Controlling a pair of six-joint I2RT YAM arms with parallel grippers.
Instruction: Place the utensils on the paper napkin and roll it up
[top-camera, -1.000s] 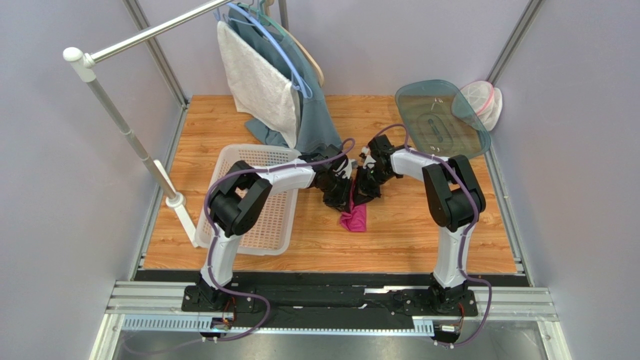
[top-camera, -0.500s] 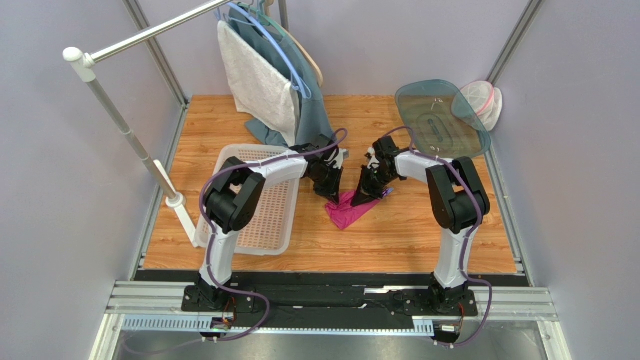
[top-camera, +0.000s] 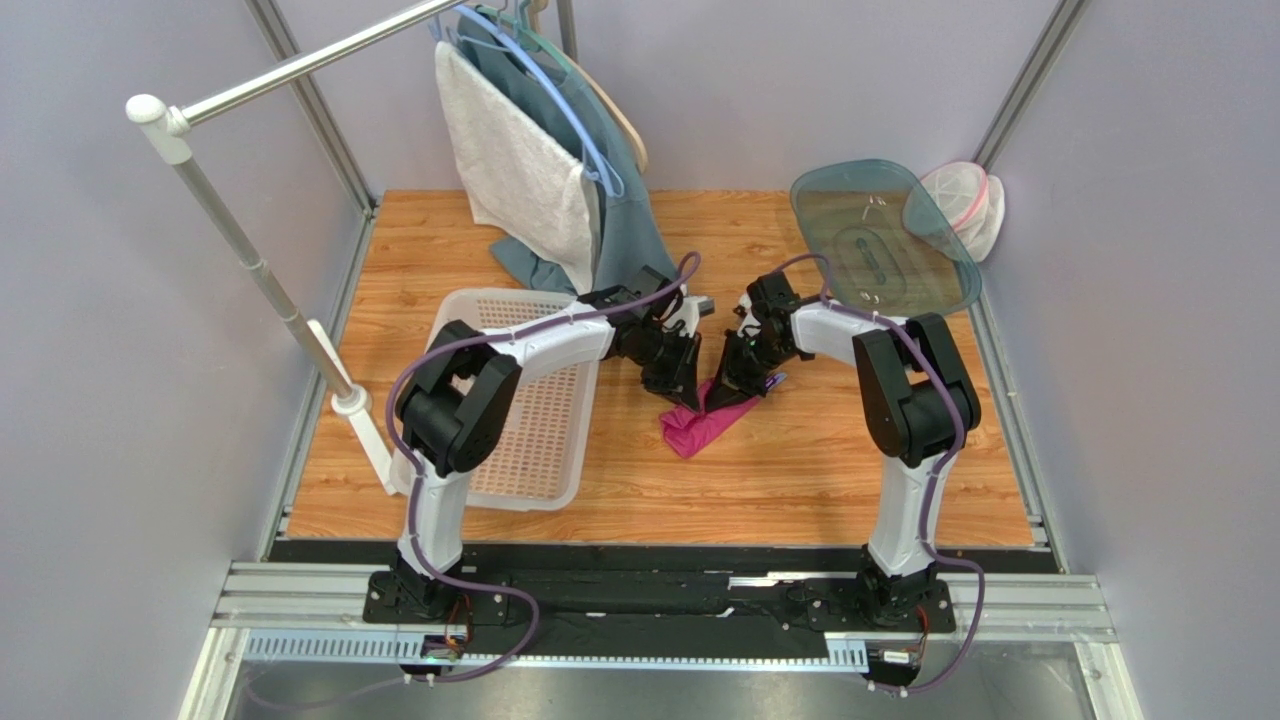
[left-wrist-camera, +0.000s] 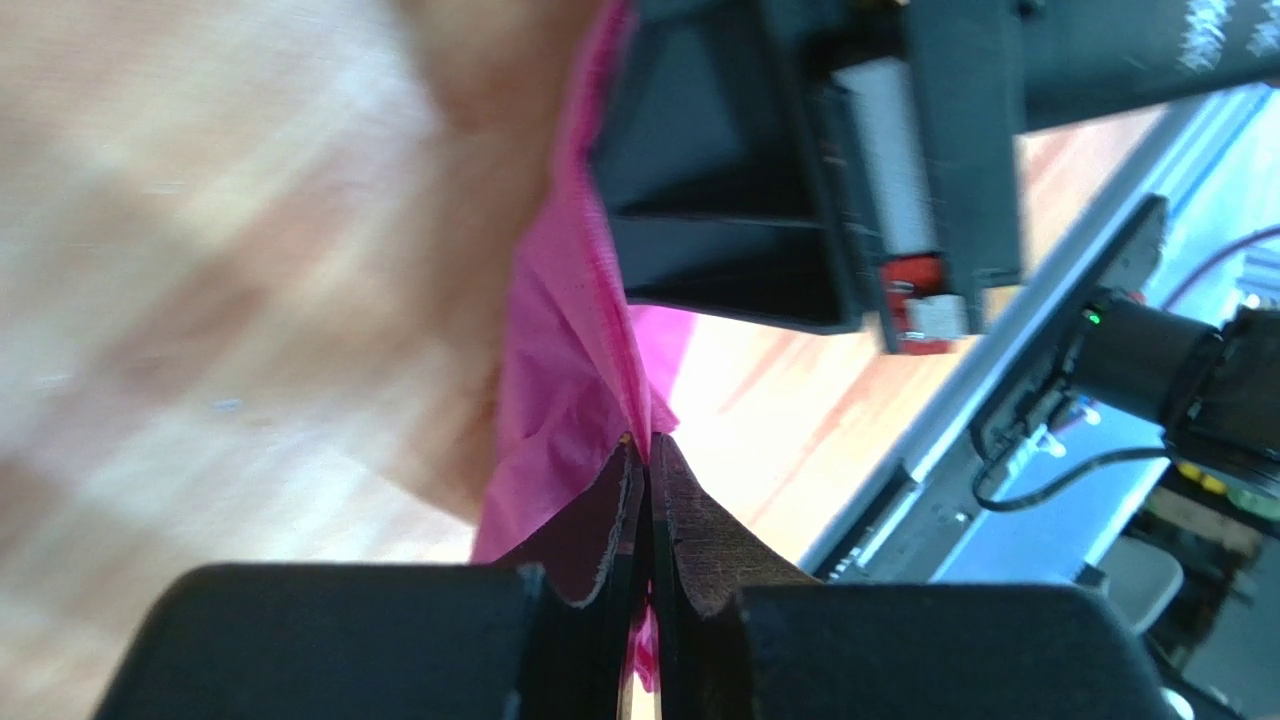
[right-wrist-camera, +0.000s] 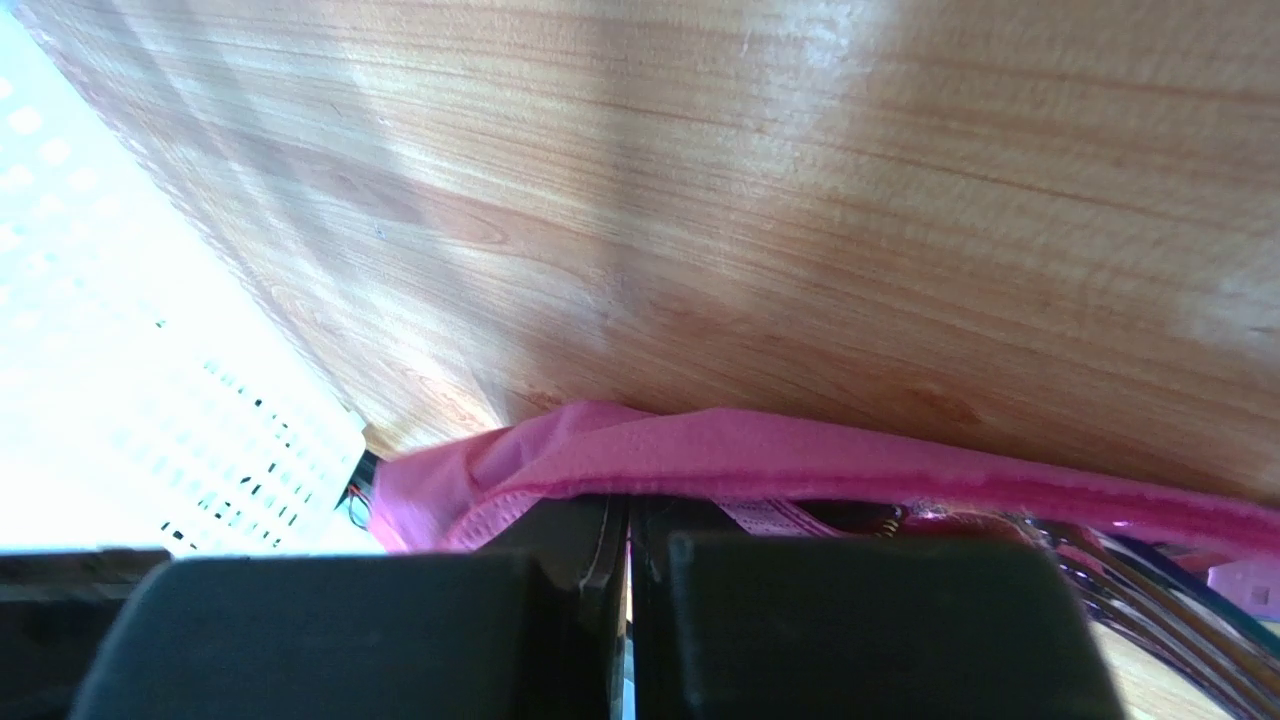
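Top view, centre of frame: thin magenta-pink paper napkin (top-camera: 694, 432) lies bunched on the wooden tabletop (top-camera: 842, 465), just right of the white perforated plastic basket (top-camera: 538, 438). Both arms meet over its upper end.

Left gripper (top-camera: 687, 390): jaws pressed together with a fold of the paper napkin pinched between them. This is clear in the left wrist view, where pink shows above and below the fingertips (left-wrist-camera: 601, 518).

Right gripper (top-camera: 727, 393): jaws fully together at the napkin's edge. Cannot tell whether paper is caught between them.

Slim purple plastic utensils (right-wrist-camera: 1157, 593): lower right of the right wrist view, lying against the napkin's fold and partly covered by it.
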